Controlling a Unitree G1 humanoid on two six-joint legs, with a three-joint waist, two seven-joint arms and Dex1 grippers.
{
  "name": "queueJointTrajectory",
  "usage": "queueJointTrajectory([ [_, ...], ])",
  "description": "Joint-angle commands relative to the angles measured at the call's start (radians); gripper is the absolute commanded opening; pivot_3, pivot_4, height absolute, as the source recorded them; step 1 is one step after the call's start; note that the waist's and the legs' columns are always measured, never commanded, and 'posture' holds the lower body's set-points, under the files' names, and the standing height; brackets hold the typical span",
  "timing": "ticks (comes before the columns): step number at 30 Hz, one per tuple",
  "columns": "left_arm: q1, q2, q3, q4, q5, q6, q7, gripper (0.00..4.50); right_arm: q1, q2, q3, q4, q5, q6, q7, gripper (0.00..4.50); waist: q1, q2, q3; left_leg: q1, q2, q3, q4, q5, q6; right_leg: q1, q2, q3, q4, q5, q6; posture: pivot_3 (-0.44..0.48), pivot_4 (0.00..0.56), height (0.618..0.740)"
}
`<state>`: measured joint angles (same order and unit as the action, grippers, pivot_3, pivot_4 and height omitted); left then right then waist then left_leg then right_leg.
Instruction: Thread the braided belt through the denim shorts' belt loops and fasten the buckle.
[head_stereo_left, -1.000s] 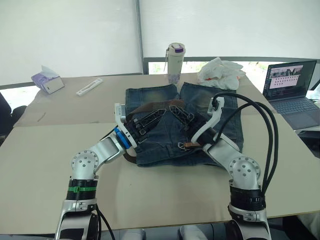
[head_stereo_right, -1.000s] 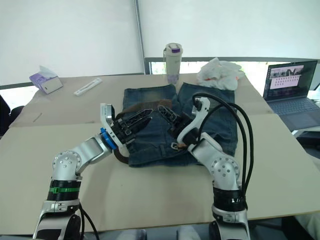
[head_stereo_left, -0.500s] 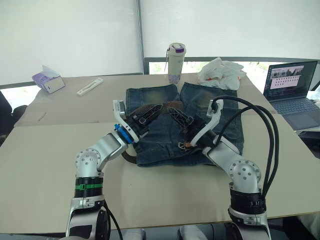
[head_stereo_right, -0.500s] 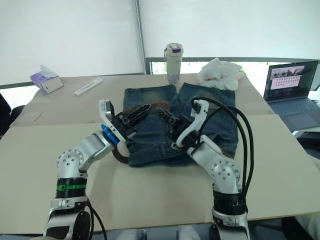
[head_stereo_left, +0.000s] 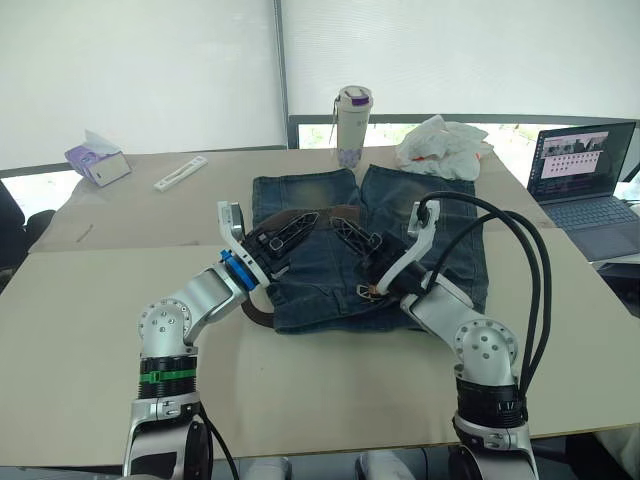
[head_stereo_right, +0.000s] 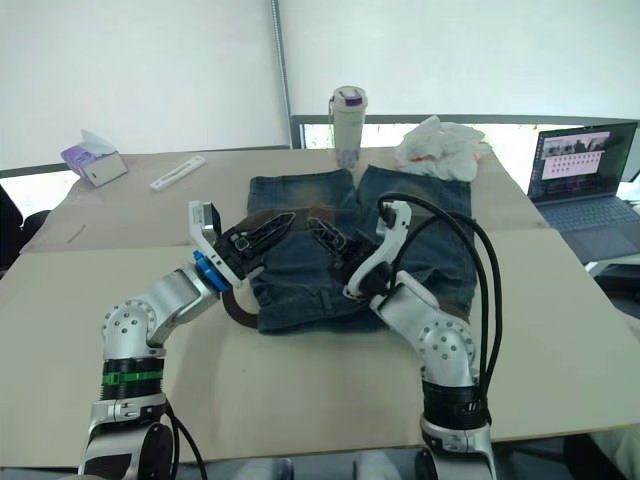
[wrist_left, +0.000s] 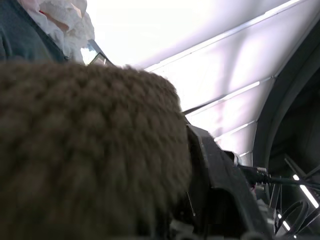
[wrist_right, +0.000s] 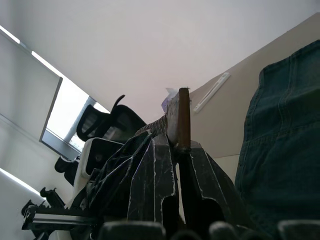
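Note:
The blue denim shorts (head_stereo_left: 320, 262) lie flat on the table, waistband toward me. The dark brown braided belt (head_stereo_left: 318, 211) is lifted over them and spans both grippers. My right gripper (head_stereo_left: 347, 227) is shut on the belt's tip (wrist_right: 182, 116). My left gripper (head_stereo_left: 297, 228) is shut on the strap a little further along, and the braid (wrist_left: 85, 150) presses close against its wrist camera. The rest of the belt curls off the shorts' near left corner (head_stereo_left: 258, 313). The silver buckle (head_stereo_left: 367, 291) rests on the waistband beside my right wrist. I cannot make out the belt loops.
A white bottle with a purple lid (head_stereo_left: 352, 122) and a white plastic bag (head_stereo_left: 440, 146) stand behind the shorts. An open laptop (head_stereo_left: 585, 176) is at the right, a tissue box (head_stereo_left: 95, 161) and a white strip (head_stereo_left: 180, 173) at the far left.
Both grippers have shifted slightly left and further over the shorts, the left arm's elbow swinging out. The belt stays held between them.

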<state>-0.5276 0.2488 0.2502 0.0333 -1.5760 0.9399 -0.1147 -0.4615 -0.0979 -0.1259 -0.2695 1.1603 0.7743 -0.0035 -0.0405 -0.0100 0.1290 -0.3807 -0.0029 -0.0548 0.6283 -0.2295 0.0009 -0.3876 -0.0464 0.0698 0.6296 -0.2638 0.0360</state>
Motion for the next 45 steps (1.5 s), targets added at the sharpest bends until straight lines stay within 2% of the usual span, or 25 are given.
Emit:
queueJointTrajectory([
  [1, -0.002, 0.004, 0.018, -0.035, -0.01, 0.001, -0.017, 2.39, -0.022, 0.001, -0.016, -0.022, 0.01, -0.008, 0.001, 0.0, 0.001, 0.0, 0.0, 0.0, 0.0, 0.0, 0.0, 0.0, 0.0, 0.0, 0.0, 0.0, 0.0, 0.0, 0.0, 0.0, 0.15, 0.74],
  [10, 0.001, 0.018, 0.024, -0.015, -0.012, 0.028, -0.045, 2.39, -0.024, 0.0, -0.014, -0.025, 0.021, 0.005, 0.009, 0.0, 0.0, 0.0, 0.0, 0.0, 0.0, 0.0, 0.0, 0.0, 0.0, 0.0, 0.0, 0.0, 0.0, 0.0, 0.0, 0.0, 0.15, 0.74],
  [13, -0.004, 0.009, 0.029, -0.005, -0.015, 0.023, -0.048, 1.74, -0.018, -0.006, -0.006, -0.036, 0.039, 0.023, 0.02, 0.0, 0.0, 0.0, 0.0, 0.0, 0.0, 0.0, 0.0, 0.0, 0.0, 0.0, 0.0, 0.0, 0.0, 0.0, 0.0, 0.0, 0.15, 0.74],
  [17, 0.0, 0.013, 0.034, -0.005, -0.019, 0.027, -0.055, 0.07, -0.016, -0.013, -0.004, -0.04, 0.037, 0.033, 0.02, 0.0, 0.0, 0.0, 0.0, 0.0, 0.0, 0.0, 0.0, 0.0, 0.0, 0.0, 0.0, 0.0, 0.0, 0.0, 0.0, 0.0, 0.15, 0.74],
  [20, 0.014, 0.024, 0.032, -0.013, -0.005, 0.035, -0.063, 0.07, -0.017, -0.02, 0.0, -0.041, 0.007, 0.02, 0.021, 0.0, 0.0, 0.0, 0.0, 0.0, 0.0, 0.0, 0.0, 0.0, 0.0, 0.0, 0.0, 0.0, -0.001, 0.0, 0.0, 0.0, 0.15, 0.74],
  [22, 0.024, 0.03, 0.029, -0.026, 0.016, 0.03, -0.073, 0.0, -0.019, -0.025, -0.002, -0.033, -0.022, 0.008, 0.013, 0.86, -0.001, 0.0, 0.0, 0.0, 0.0, 0.0, -0.001, 0.0, 0.0, 0.0, 0.0, 0.0, -0.001, 0.0, 0.0, 0.0, 0.15, 0.74],
  [24, 0.05, 0.047, 0.032, -0.049, 0.047, 0.021, -0.088, 0.0, -0.005, -0.052, -0.003, -0.048, -0.024, 0.016, 0.056, 1.45, -0.001, 0.0, 0.0, 0.0, 0.0, 0.0, -0.001, 0.0, 0.0, 0.0, 0.0, 0.0, -0.001, 0.0, 0.0, 0.0, 0.15, 0.74],
  [25, 0.066, 0.063, 0.032, -0.062, 0.072, 0.018, -0.099, 0.0, 0.008, -0.082, 0.002, -0.057, -0.049, 0.02, 0.076, 1.96, -0.001, 0.0, 0.0, 0.0, 0.0, 0.0, -0.001, 0.0, 0.0, 0.0, 0.0, 0.0, -0.001, 0.0, 0.0, 0.0, 0.15, 0.74],
  [29, 0.125, 0.135, 0.055, -0.078, 0.098, 0.041, -0.092, 0.0, 0.088, -0.263, 0.071, -0.121, -0.198, -0.008, 0.257, 3.17, 0.003, 0.0, 0.0, 0.0, 0.0, 0.001, -0.001, 0.0, 0.0, 0.0, 0.0, 0.0, -0.002, 0.0, 0.0, 0.0, 0.15, 0.74],
  [31, 0.146, 0.166, 0.066, -0.083, 0.091, 0.053, -0.078, 0.0, 0.115, -0.324, 0.093, -0.153, -0.247, -0.04, 0.337, 3.17, 0.002, 0.0, 0.0, -0.001, 0.0, 0.001, -0.002, 0.0, 0.0, 0.0, 0.0, 0.0, -0.003, 0.0, 0.0, 0.0, 0.15, 0.74],
  [35, 0.192, 0.242, 0.034, -0.121, 0.112, 0.129, -0.041, 0.0, 0.181, -0.483, 0.179, -0.158, -0.506, -0.22, 0.51, 3.17, 0.001, -0.001, 0.001, 0.0, 0.001, 0.001, -0.001, 0.0, 0.0, 0.0, 0.001, 0.0, -0.003, -0.001, 0.002, 0.0, 0.15, 0.74],
  [39, 0.218, 0.231, 0.002, -0.163, 0.086, 0.17, 0.039, 0.0, 0.259, -0.59, 0.207, -0.105, -0.677, -0.399, 0.652, 3.17, 0.011, -0.001, 0.001, 0.0, 0.001, 0.002, -0.002, 0.0, 0.0, 0.001, 0.001, 0.0, -0.004, -0.005, 0.008, 0.0, 0.15, 0.74],
  [45, 0.231, 0.184, -0.007, -0.173, 0.044, 0.171, 0.232, 0.0, 0.324, -0.663, 0.156, 0.022, -0.834, -0.577, 0.724, 3.17, 0.024, -0.003, 0.002, 0.001, 0.001, 0.0, -0.001, 0.0, -0.001, 0.001, 0.0, 0.002, -0.003, 0.0, 0.0, 0.0, 0.15, 0.74],
])
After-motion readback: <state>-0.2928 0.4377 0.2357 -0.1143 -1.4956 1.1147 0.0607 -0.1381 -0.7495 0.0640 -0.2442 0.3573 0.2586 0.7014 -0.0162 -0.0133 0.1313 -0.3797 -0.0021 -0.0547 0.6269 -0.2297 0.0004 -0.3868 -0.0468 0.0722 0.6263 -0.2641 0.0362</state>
